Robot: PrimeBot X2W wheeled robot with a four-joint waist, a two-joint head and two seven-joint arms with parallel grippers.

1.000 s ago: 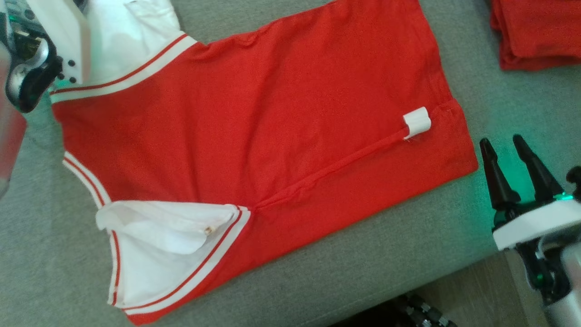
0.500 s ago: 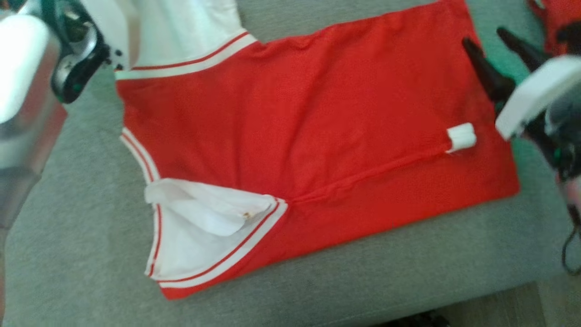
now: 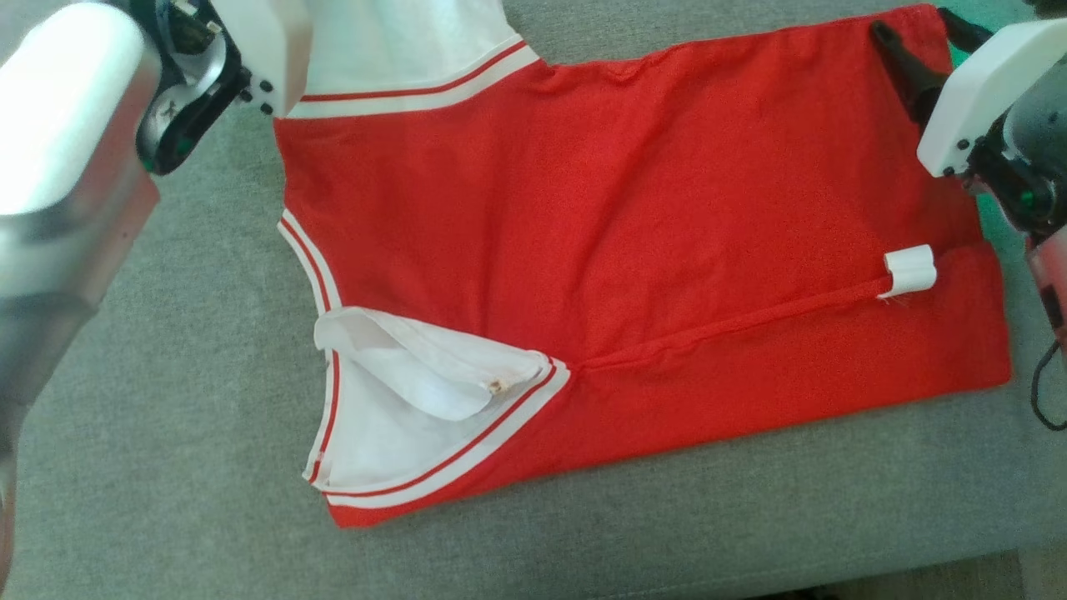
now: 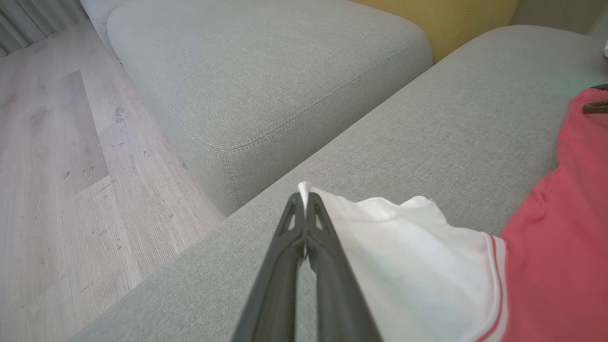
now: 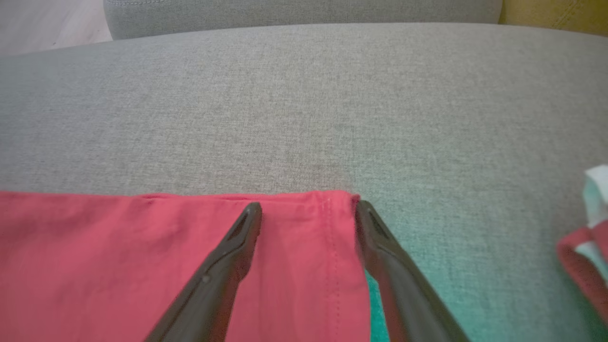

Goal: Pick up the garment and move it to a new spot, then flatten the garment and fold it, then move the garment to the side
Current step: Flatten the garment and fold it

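A red garment (image 3: 625,233) with white sleeves and striped trim lies spread flat on the grey sofa seat (image 3: 167,400). In the left wrist view, my left gripper (image 4: 304,197) is shut on the tip of the far white sleeve (image 4: 403,251), which is lifted off the cushion. The left arm (image 3: 75,125) stands at the head view's upper left. My right gripper (image 5: 308,205) is open and low over the garment's far right hem corner (image 5: 332,209), one finger over the red cloth and the other just off its edge. It appears in the head view as my right gripper (image 3: 913,23).
A white label (image 3: 910,271) sticks up near the right hem. Another red and white cloth (image 5: 584,256) lies further right. A second grey cushion (image 4: 266,80) and wooden floor (image 4: 57,166) lie beyond the left sleeve. The seat's front edge (image 3: 959,575) runs along the bottom right.
The head camera has shifted. My right gripper went from beside the garment's near right hem corner up to its far right corner, staying open. The left gripper still holds the sleeve.
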